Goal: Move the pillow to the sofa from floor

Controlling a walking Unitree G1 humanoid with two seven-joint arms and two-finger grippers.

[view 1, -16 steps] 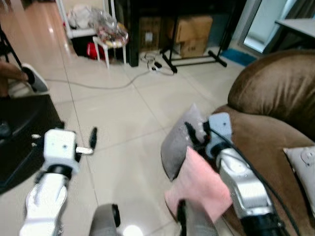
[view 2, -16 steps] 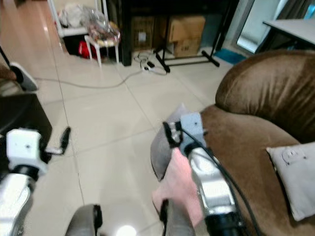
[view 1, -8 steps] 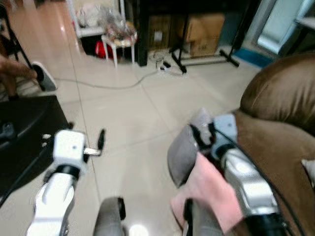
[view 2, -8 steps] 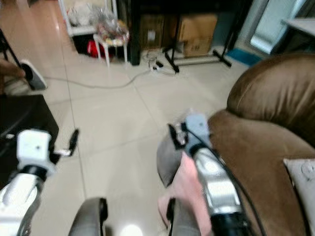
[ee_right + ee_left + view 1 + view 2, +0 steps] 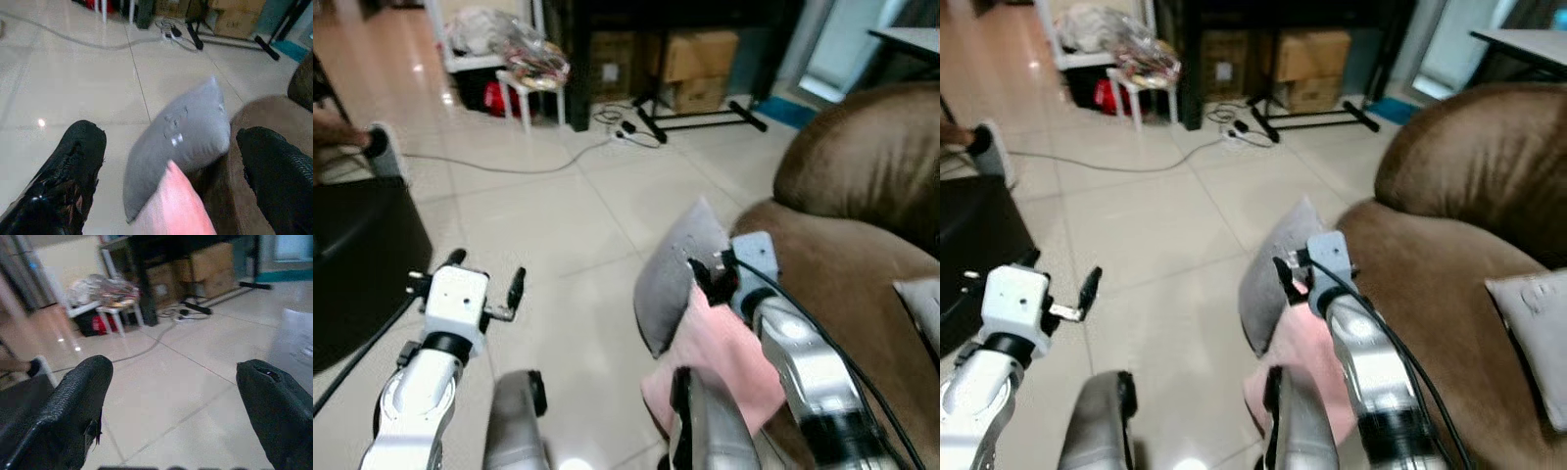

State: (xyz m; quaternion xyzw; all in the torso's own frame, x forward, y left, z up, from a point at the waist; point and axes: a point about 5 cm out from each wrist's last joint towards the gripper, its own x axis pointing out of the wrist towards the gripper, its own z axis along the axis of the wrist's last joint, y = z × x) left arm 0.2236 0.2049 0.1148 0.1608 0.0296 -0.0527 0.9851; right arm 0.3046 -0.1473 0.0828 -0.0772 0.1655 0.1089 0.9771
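A grey pillow (image 5: pixel 668 279) stands on the floor, leaning against the front of the brown sofa (image 5: pixel 862 264). A pink pillow (image 5: pixel 720 367) lies in front of it, lower down. My right gripper (image 5: pixel 710 269) is open at the grey pillow's upper edge, on the sofa side. In the right wrist view the grey pillow (image 5: pixel 186 129) and the pink pillow (image 5: pixel 168 208) sit ahead between the spread fingers (image 5: pixel 80 149), which are not closed on either. My left gripper (image 5: pixel 486 274) hangs open over bare tiles, well to the left of both pillows.
A light pillow (image 5: pixel 1533 323) lies on the sofa seat. A black object (image 5: pixel 352 259) sits at the left. A cable (image 5: pixel 509 168) crosses the floor, with a white stool (image 5: pixel 533 93), cardboard boxes (image 5: pixel 695 59) and a black stand (image 5: pixel 705 117) beyond. Open tiles lie between the arms.
The head camera's view has hardly shifted. My right gripper stays by the grey pillow's top edge. Both left fingers now show spread.
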